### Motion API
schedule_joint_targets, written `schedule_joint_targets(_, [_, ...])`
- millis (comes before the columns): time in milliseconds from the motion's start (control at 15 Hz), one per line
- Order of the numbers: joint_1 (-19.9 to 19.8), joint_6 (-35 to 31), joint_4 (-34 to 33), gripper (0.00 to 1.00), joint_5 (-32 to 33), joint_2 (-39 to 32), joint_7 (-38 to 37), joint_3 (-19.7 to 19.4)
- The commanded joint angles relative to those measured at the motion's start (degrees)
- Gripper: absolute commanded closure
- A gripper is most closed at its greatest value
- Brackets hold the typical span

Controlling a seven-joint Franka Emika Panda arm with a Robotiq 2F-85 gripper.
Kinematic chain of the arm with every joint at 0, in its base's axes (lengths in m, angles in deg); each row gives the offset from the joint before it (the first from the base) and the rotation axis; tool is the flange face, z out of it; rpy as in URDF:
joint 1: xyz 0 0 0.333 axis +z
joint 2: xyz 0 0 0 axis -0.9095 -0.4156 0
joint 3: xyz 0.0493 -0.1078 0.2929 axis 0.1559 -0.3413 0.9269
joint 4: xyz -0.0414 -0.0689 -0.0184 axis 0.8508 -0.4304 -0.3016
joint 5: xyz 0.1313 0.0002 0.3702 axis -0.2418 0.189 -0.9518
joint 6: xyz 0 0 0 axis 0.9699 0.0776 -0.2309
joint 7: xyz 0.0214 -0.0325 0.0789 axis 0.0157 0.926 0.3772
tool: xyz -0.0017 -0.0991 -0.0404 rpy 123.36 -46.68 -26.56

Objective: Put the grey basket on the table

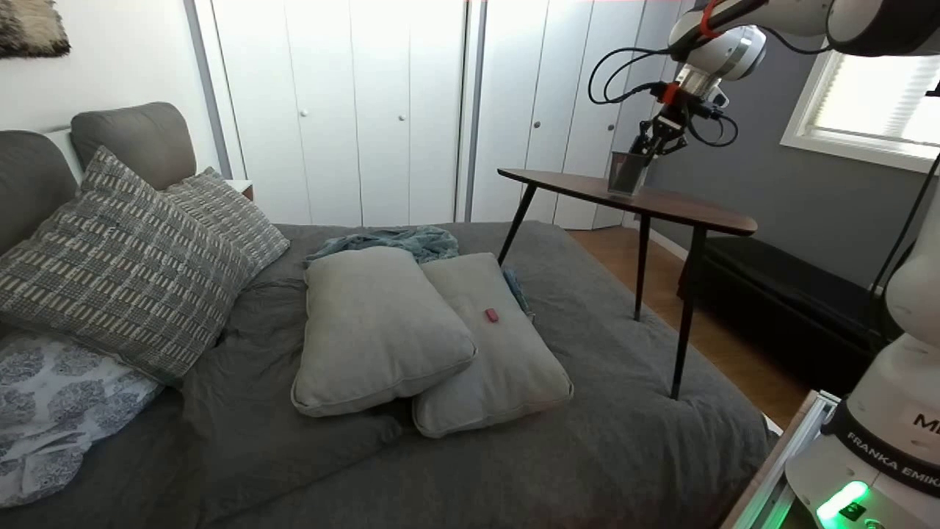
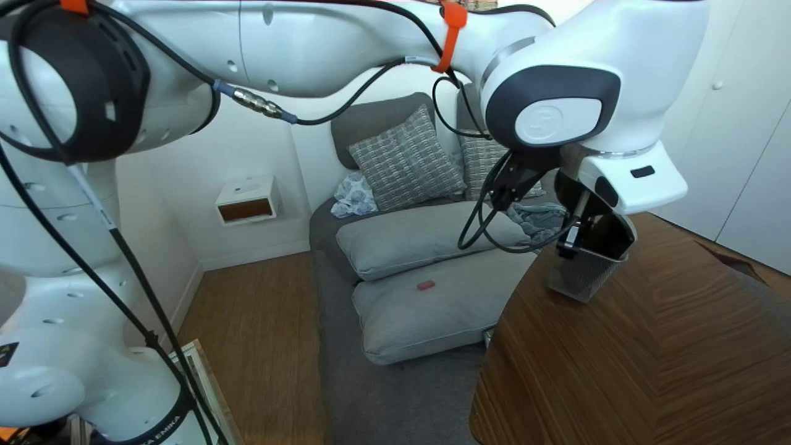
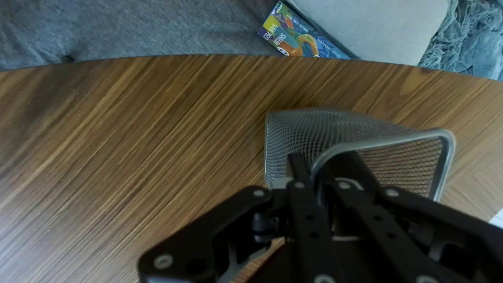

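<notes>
The grey basket is a small dark-grey mesh cup with a metal rim. It also shows in an exterior view and in the wrist view. My gripper has one finger inside and one outside the basket, pinching its wall at the rim. The gripper also shows in an exterior view. The basket is at or just above the brown top of the table, near its bed-side edge. I cannot tell whether its base touches. The table top also shows in an exterior view and the wrist view.
The table's slim legs stand on the grey bed. Light grey pillows lie there with a small red object. A colourful book lies just past the table edge. A low dark bench stands behind.
</notes>
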Motion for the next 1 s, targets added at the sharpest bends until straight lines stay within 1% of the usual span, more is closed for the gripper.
schedule_joint_targets(0, [-0.31,0.57,-3.16,0.98,2.43,-1.51,-2.72,0.15])
schedule_joint_targets(67, [-0.29,0.77,-3.37,0.98,2.87,-1.74,-2.99,0.20])
schedule_joint_targets(133, [-0.33,1.06,-3.70,0.68,3.16,-1.94,-3.14,0.27])
schedule_joint_targets(200, [-0.40,1.27,-3.87,0.67,3.33,-1.95,-3.21,0.29])
schedule_joint_targets(267, [-0.41,1.32,-3.72,0.62,3.53,-1.42,-3.22,0.25])
schedule_joint_targets(533, [-0.31,0.14,-1.97,0.34,3.40,3.69,-1.70,0.22])
schedule_joint_targets(600, [0.31,-0.01,0.13,0.28,2.47,6.59,1.41,-0.02])
schedule_joint_targets(667, [0.17,0.54,1.23,0.20,1.92,8.76,5.73,0.68])
schedule_joint_targets(733, [0.81,1.48,2.88,0.14,2.94,11.47,8.38,0.89])
schedule_joint_targets(800, [1.41,2.08,4.21,0.05,3.42,13.57,10.61,1.21])
schedule_joint_targets(867, [2.43,2.32,6.42,0.01,4.42,16.33,12.53,1.56])
schedule_joint_targets(933, [3.35,2.34,8.45,0.00,5.24,18.72,14.36,2.09])
